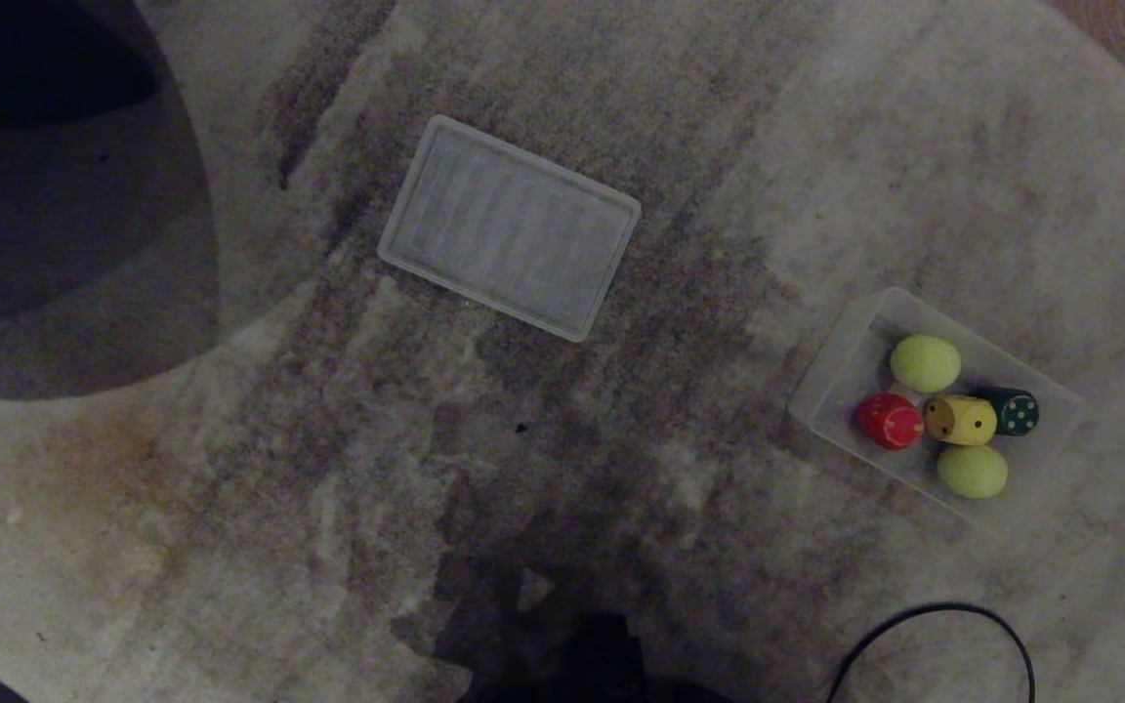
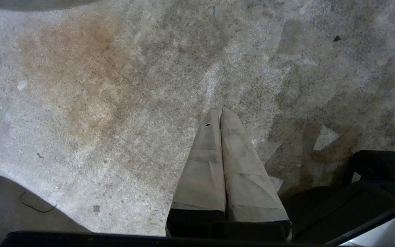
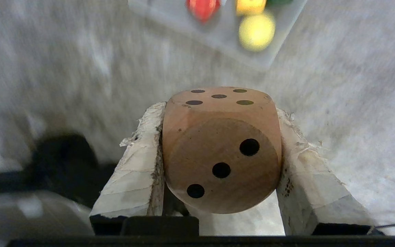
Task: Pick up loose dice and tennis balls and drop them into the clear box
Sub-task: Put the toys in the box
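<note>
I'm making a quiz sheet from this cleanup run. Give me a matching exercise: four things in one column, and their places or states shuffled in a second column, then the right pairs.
Things
1. tan die
2. red die
3. ribbed lid panel
4. left gripper

Places or states
A. lying flat on the carpet, apart from the clear box
B. clamped between the right gripper's fingers
C. shut, holding nothing, over bare carpet
D. inside the clear box, next to the yellow die

Pairs: 1-B, 2-D, 3-A, 4-C
</note>
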{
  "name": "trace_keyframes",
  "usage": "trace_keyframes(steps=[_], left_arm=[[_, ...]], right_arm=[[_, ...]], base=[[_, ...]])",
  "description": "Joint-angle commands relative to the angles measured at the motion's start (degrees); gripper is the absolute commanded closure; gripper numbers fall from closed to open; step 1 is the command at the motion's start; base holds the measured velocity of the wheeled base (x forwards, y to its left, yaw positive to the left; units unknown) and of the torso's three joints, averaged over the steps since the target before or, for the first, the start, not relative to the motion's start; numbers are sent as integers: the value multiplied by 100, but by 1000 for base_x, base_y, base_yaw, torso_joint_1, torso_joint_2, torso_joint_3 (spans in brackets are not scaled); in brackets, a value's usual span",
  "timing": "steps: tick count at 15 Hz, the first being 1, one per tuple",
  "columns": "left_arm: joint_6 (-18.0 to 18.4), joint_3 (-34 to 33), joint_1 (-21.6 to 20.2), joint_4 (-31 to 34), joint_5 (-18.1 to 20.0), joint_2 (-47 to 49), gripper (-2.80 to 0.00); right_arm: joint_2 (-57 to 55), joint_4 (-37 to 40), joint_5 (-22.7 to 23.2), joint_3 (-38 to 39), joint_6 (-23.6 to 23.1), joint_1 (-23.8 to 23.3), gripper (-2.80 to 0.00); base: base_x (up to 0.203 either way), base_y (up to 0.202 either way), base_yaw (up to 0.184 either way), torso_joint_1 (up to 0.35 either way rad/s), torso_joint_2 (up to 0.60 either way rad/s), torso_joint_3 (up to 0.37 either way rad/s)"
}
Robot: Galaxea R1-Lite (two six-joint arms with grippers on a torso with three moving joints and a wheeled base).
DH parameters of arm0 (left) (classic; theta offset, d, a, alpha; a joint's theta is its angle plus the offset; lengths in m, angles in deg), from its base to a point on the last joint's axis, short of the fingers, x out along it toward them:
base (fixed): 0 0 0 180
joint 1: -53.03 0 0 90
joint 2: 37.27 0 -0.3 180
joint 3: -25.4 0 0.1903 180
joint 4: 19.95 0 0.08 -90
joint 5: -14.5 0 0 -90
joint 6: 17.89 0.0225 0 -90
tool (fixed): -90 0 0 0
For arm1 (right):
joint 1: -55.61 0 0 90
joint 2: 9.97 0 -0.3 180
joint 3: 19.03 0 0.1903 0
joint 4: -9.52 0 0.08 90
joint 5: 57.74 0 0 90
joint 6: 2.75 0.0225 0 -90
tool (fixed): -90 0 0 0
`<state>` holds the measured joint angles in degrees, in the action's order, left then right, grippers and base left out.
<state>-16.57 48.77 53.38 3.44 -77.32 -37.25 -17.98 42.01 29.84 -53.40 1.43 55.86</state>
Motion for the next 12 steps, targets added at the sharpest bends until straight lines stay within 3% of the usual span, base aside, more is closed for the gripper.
trace_keyframes(steps=[1, 4, 8, 12], left_arm=[[0, -9, 0, -2, -3, 7, 0], [0, -9, 0, -2, -3, 7, 0], [0, -9, 0, -2, -3, 7, 0], [0, -9, 0, -2, -3, 7, 0]], right_arm=[[-1143, -111, -54, -480, 204, 22, 0], [-2774, -1018, -113, -636, 570, 45, 0], [-5140, -2864, -132, -740, 1138, 56, 0], [-6954, -4463, 89, -951, 1465, 77, 0]], base=[[0, 0, 0, 0, 0, 0], [0, 0, 0, 0, 0, 0], [0, 0, 0, 0, 0, 0], [0, 0, 0, 0, 0, 0]])
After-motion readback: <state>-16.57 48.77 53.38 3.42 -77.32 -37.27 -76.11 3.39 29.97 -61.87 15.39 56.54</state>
